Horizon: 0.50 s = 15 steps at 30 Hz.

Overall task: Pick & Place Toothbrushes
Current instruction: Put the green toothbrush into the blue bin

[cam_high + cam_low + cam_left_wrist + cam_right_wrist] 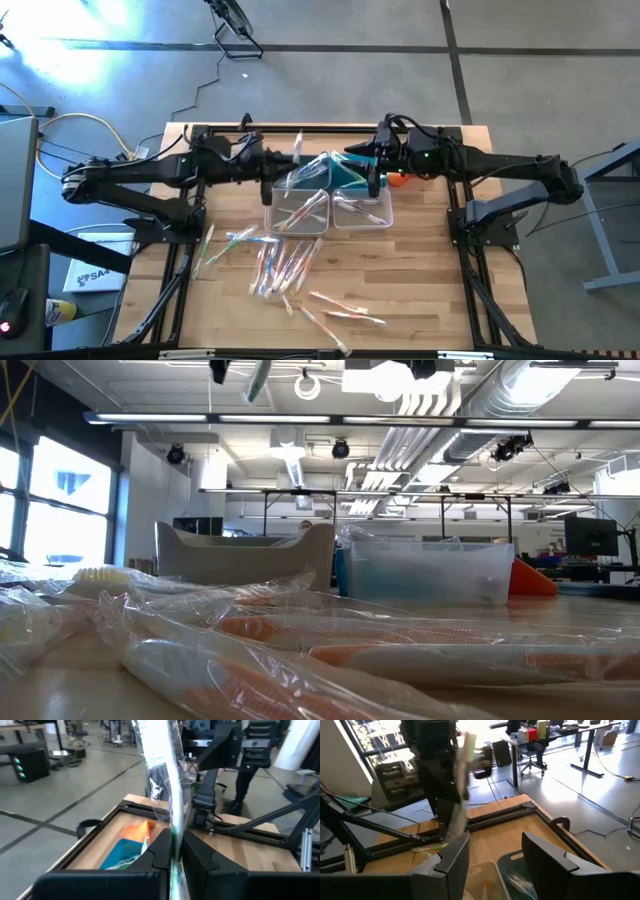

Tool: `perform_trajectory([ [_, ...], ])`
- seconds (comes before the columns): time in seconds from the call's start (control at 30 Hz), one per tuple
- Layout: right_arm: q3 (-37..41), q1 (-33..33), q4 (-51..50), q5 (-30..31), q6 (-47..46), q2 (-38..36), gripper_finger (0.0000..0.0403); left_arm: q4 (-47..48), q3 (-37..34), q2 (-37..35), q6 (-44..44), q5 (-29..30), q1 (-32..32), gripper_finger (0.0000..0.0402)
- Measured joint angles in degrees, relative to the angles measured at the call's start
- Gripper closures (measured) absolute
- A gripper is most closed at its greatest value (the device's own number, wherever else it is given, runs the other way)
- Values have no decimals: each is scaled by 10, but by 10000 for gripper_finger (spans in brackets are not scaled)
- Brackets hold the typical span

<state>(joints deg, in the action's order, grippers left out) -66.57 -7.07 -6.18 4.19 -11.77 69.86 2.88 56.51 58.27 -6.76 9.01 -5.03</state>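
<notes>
You are looking at a wooden slat table (420, 290) on a black frame, standing on a grey concrete floor (330, 80); behind it the low view opens onto an open-plan workshop with ceiling ducts, strip lights and desks. Two small bins (330, 205) sit side by side at mid-table, a blue-grey bin and a teal one just behind them, an orange cloth (398, 181) beside the teal one. Roughly a dozen wrapped toothbrushes (285, 265) lie scattered in front of the bins, too overlapped for you to count exactly, their long axes mostly fanning front to back; a few rest inside the bins. The left gripper (174, 852), raised above the bins, pinches one green-handled toothbrush (170, 780), which stands nearly upright, its long axis vertical. The right gripper (492, 852) hovers facing it, jaws spread and holding nothing.
</notes>
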Motion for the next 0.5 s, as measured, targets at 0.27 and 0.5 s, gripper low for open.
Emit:
perform_trajectory([
  [0.27,0,3,64,-2,0,43,230,-49,0,44,-10,-98,-54,380],
  [0.5,0,4,155,-3,0,94,230,-70,0,57,-10,-137,-66,380],
])
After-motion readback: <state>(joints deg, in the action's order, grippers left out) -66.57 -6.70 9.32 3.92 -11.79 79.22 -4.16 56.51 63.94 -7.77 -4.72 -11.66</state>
